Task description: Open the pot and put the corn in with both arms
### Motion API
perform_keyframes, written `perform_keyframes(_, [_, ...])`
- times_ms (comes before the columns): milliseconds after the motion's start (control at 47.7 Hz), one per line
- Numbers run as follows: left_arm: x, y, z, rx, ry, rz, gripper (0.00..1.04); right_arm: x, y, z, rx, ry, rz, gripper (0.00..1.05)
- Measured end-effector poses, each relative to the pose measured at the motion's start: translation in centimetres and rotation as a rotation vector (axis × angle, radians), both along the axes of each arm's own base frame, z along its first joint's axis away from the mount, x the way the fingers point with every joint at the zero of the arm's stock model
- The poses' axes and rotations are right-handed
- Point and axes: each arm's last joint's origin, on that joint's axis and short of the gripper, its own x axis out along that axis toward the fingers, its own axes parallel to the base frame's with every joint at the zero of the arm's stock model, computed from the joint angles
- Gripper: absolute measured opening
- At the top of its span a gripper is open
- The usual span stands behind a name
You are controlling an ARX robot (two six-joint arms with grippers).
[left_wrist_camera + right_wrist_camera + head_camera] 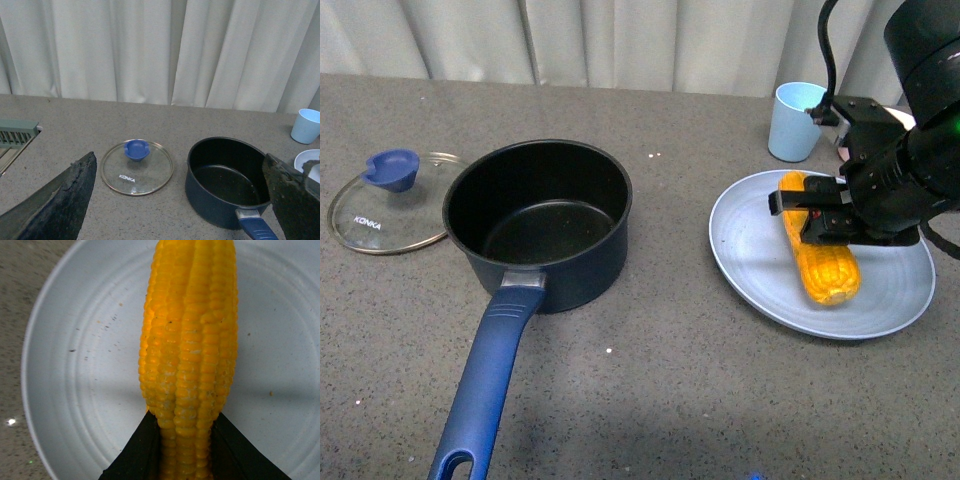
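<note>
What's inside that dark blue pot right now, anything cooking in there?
Nothing shows inside the pot: its black floor is bare. The lid lies beside it, and the corn is on the blue plate. Only the near inner wall is hidden behind the rim.

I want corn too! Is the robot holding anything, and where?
The fingers of the right gripper pinch the yellow corn cob near one end, on the round pale-blue plate. The left gripper holds nothing.

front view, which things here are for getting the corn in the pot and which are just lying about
For the job: pot, lid, corn, right gripper with its fingers around the corn.
Lying about: cup, plate under the corn.
</note>
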Motion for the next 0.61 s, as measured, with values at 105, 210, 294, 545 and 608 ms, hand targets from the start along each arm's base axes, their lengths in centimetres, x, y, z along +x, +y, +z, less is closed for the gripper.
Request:
perform_keyframes(105, [0.0,0.0,0.0,0.0,0.0,0.0,0.98,-0.4,0.6,3.3,0.11,-0.077,0.055,0.18])
perform_keyframes(210, [0.0,0.0,0.0,0.0,0.0,0.0,0.98,0.2,2.2,6.6,0.176,-0.157,0.094,0.15])
perform_keyframes(294, [0.0,0.0,0.0,0.0,0.0,0.0,0.98,1.1,4.2,8.1,0.217,-0.183,0.124,0.13])
perform_keyframes(545, [0.0,0.0,0.0,0.0,0.0,0.0,0.98,2.9,11.6,9.1,0.313,-0.154,0.245,0.12])
perform_keyframes(608, [0.0,0.0,0.0,0.0,0.0,0.0,0.98,3.1,13.2,9.2,0.329,-0.146,0.262,0.12])
